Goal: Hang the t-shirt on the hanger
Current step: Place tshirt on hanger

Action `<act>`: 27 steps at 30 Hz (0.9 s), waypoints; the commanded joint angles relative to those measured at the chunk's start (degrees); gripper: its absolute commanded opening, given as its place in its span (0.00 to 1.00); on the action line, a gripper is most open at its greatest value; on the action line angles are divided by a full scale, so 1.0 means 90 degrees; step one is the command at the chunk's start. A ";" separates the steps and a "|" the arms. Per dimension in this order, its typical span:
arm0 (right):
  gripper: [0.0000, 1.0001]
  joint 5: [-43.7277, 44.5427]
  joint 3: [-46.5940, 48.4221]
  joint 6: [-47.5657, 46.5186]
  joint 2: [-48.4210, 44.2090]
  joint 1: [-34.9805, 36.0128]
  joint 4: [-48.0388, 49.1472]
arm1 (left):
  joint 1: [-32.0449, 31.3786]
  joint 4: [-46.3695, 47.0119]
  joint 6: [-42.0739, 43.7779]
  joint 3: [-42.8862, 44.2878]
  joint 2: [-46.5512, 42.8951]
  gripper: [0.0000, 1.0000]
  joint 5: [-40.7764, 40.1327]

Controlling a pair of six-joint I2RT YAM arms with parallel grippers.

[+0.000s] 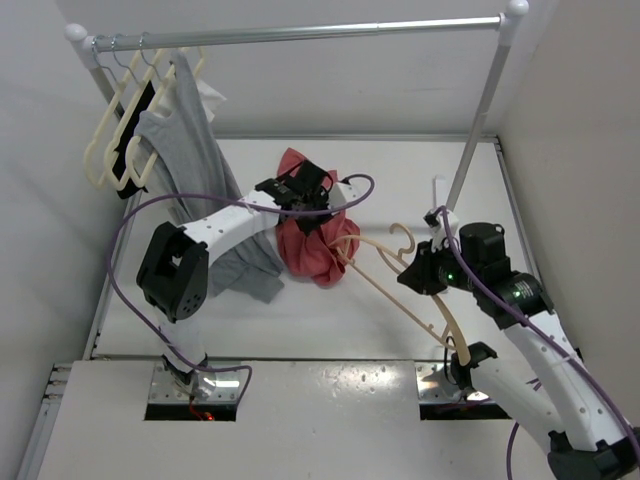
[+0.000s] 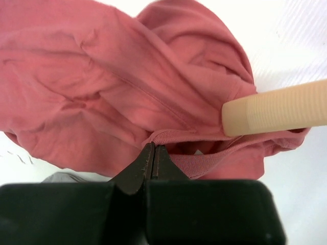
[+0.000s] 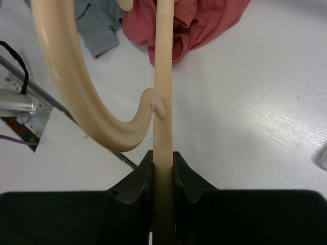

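The coral-red t-shirt [image 1: 312, 250] hangs bunched from my left gripper [image 1: 300, 208], its lower part resting on the white table. In the left wrist view my left gripper [image 2: 154, 148] is shut on the ribbed neck edge of the t-shirt [image 2: 102, 87]. The tan hanger [image 1: 405, 290] runs slantwise from the shirt toward the near right. One ribbed arm end of the hanger [image 2: 276, 109] pokes in at the neck opening. My right gripper [image 1: 418, 272] is shut on the hanger's curved shoulder arm, with the curved hook [image 3: 76, 97] to its left.
A metal clothes rail [image 1: 300, 33] spans the back, its right post [image 1: 480, 120] standing on the table. Pale cream hangers [image 1: 125, 140] and a grey garment [image 1: 190, 140] hang at its left end, and the garment trails onto the table [image 1: 400, 160]. Purple cables loop round both arms.
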 commanded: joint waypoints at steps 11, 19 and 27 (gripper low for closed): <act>0.00 -0.0025 0.0454 -0.0038 -0.0214 0.0062 -0.0127 | 0.0083 0.0070 0.0032 -0.0254 -0.0267 0.00 -0.0185; 0.00 0.0044 0.0113 0.0020 0.0098 0.0062 0.0711 | 0.0083 -0.0067 -0.0164 -0.0059 -0.0325 0.00 0.0205; 0.00 -0.0318 -0.0063 -0.0107 0.0499 0.0062 0.0996 | 0.0083 -0.0067 -0.0496 0.0224 -0.0131 0.00 0.0322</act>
